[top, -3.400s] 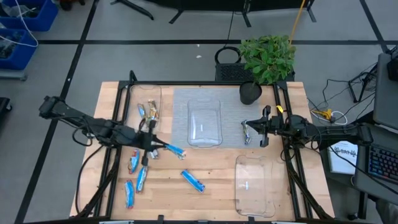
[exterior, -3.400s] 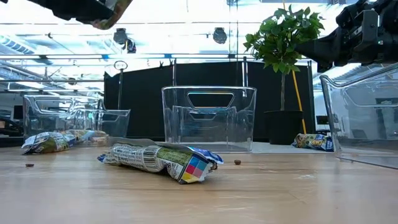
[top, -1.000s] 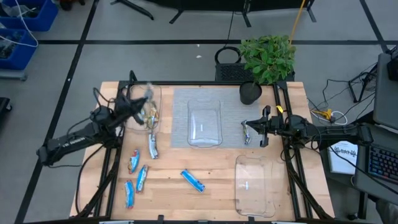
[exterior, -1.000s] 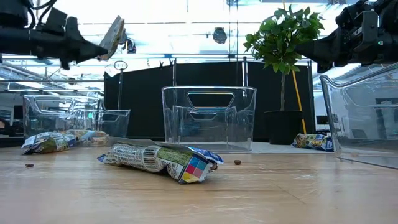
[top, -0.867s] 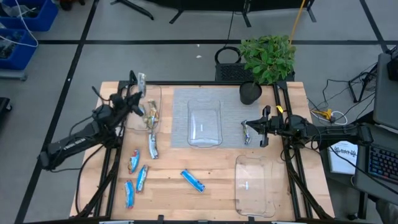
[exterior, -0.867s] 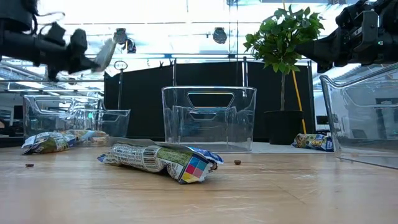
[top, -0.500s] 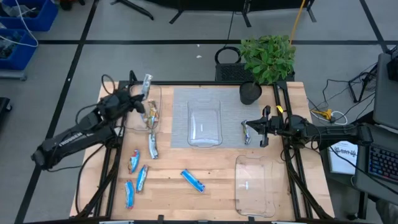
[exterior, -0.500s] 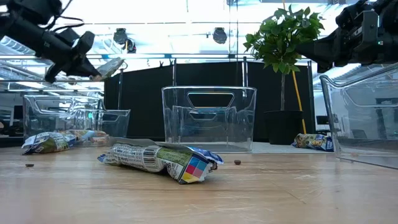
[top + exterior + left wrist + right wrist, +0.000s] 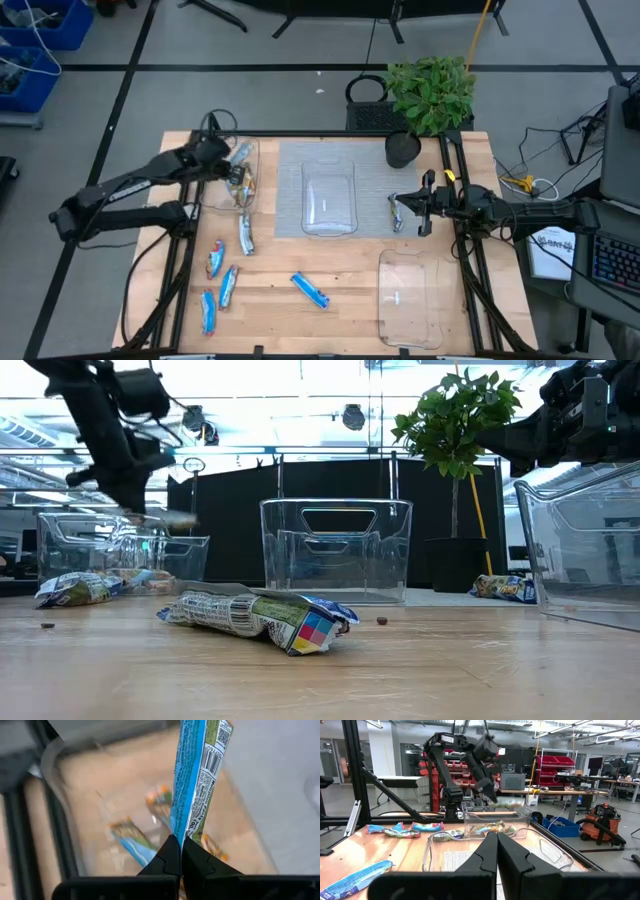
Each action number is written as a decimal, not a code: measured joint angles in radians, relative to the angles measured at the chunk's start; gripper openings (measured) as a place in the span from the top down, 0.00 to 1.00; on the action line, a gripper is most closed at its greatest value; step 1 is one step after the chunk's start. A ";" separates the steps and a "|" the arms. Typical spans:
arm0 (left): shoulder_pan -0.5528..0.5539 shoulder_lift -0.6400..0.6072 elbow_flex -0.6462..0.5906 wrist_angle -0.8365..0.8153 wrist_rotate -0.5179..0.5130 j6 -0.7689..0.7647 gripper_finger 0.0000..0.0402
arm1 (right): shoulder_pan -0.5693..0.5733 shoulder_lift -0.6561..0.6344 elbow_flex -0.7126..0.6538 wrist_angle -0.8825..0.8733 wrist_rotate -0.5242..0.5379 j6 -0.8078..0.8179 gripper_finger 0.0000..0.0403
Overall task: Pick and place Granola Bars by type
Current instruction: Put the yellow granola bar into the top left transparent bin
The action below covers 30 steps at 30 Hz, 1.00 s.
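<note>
High view: left gripper point(image 9: 232, 158) clamps a blue bar point(image 9: 240, 153) over the far-left tray point(image 9: 255, 150), right gripper point(image 9: 397, 212) clenched empty, five bars point(image 9: 222, 286) left loose on the bare wood.

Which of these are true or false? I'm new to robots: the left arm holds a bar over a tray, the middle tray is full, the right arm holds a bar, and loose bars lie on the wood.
1. The left gripper holds a blue bar above the left clear tray. True.
2. The middle tray is full of bars. False: no bars show in it.
3. The right gripper grips a bar. False: it is shut on nothing, waiting beside the middle tray.
4. Blue bars lie loose on the wooden table. True.
</note>
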 joint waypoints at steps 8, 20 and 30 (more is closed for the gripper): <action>0.011 0.082 -0.060 0.005 -0.010 -0.024 0.99 | 0.000 0.000 0.000 0.000 0.000 0.000 1.00; 0.107 0.088 -0.232 0.196 0.096 -0.021 0.99 | 0.000 0.000 0.000 0.000 0.000 0.000 1.00; 0.117 0.087 -0.237 0.215 0.094 0.011 0.85 | 0.000 0.000 0.000 0.000 0.000 0.000 1.00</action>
